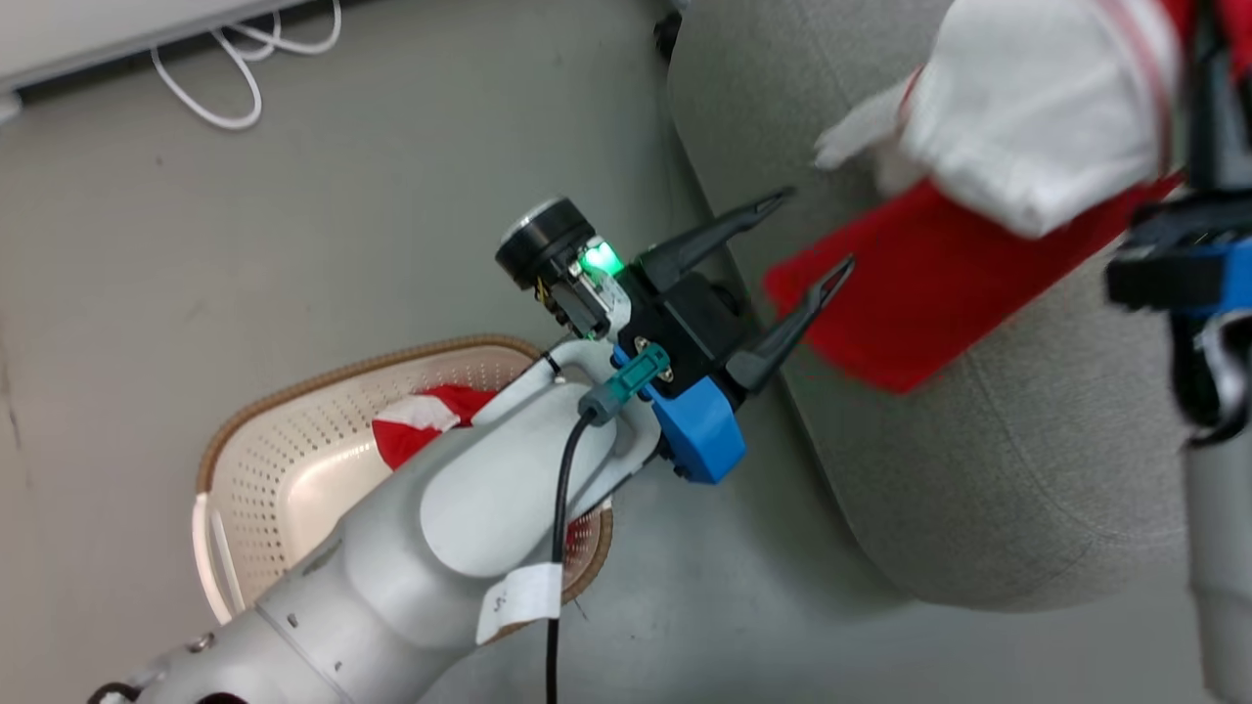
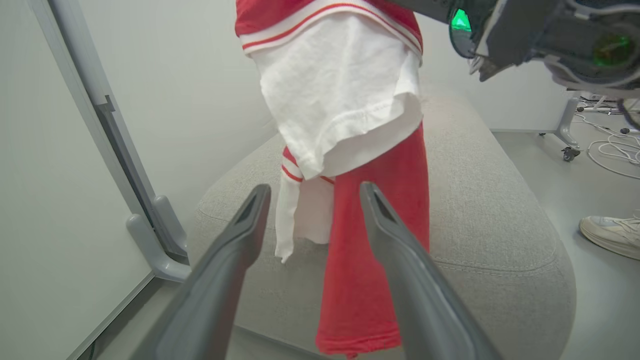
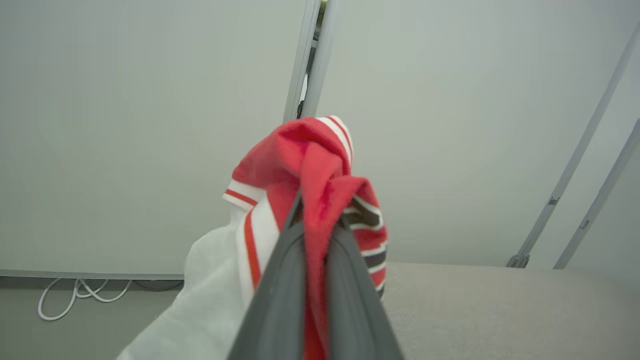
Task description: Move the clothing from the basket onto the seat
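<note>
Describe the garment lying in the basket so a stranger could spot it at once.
Start at the big grey seat; on the floor beside it stands a cream perforated basket with a brown rim. Inside, partly under the robot's left forearm, lies a crumpled red-and-white garment. Unlike the other red-and-white garment, hanging from the right hand above the seat, this one is in the basket.

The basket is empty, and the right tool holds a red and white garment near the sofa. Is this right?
No. The basket is not empty: the head view shows a second garment inside it. The right tool does hold the first garment.
</note>
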Motion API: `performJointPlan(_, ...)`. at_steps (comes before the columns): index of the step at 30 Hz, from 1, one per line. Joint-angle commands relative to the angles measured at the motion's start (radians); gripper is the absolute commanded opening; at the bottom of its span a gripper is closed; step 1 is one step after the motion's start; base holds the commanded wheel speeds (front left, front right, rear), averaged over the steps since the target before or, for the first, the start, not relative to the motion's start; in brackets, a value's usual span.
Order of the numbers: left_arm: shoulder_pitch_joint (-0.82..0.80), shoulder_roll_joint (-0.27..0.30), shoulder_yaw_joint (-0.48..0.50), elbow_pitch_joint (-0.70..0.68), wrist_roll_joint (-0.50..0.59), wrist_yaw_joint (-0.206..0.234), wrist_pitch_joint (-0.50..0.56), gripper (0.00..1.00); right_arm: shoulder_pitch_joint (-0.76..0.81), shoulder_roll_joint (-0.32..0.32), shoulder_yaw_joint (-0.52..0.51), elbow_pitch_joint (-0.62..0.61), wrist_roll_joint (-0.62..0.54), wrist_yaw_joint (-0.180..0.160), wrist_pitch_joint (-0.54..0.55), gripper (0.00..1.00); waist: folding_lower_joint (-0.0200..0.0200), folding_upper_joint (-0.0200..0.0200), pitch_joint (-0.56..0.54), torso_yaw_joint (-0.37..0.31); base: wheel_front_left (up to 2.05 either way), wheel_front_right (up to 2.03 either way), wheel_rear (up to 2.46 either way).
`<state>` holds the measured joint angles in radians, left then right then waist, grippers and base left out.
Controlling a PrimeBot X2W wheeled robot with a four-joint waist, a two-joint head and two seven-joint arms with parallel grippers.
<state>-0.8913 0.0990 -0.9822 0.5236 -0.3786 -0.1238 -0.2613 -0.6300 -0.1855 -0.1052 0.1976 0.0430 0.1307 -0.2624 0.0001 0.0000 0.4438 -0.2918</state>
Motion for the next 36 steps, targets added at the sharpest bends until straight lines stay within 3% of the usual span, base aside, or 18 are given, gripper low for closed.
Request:
performJointPlan(1,-0.021,0.016,0.007,-0.002,0.006,0.005,0.0,1.0,-0.042,-0.013,-0.017,-0.015,0.002,0.0,-0.004,0.0,-0.0001,0.0,0.063,0.012,0.0,0.0,0.0)
performJointPlan(11,-0.105,0.075,0.016,-0.051,0.044,0.019,0.023,1.0,-0.288,-0.15,-0.237,-0.106,0.018,0.0,-0.004,0.0,-0.0001,0.0,0.256,0.007,0.0,0.0,0.0)
performJointPlan(18,-0.13,0.104,0.012,-0.085,0.056,0.029,0.039,1.0,-0.377,-0.292,-0.366,-0.065,0.036,0.0,-0.004,0.0,-0.0001,0.0,0.324,-0.001,0.0,0.0,0.0)
performJointPlan(22,-0.144,0.104,0.004,-0.103,0.062,0.032,0.047,1.0,-0.371,-0.334,-0.428,-0.017,0.014,0.0,-0.004,0.0,-0.0001,0.0,0.352,0.005,0.0,0.0,0.0)
performJointPlan(36,-0.164,0.098,-0.012,-0.125,0.064,0.041,0.051,1.0,-0.261,-0.225,-0.493,0.208,-0.044,0.0,-0.004,0.0,-0.0001,0.0,0.4,0.035,0.0,0.0,0.0)
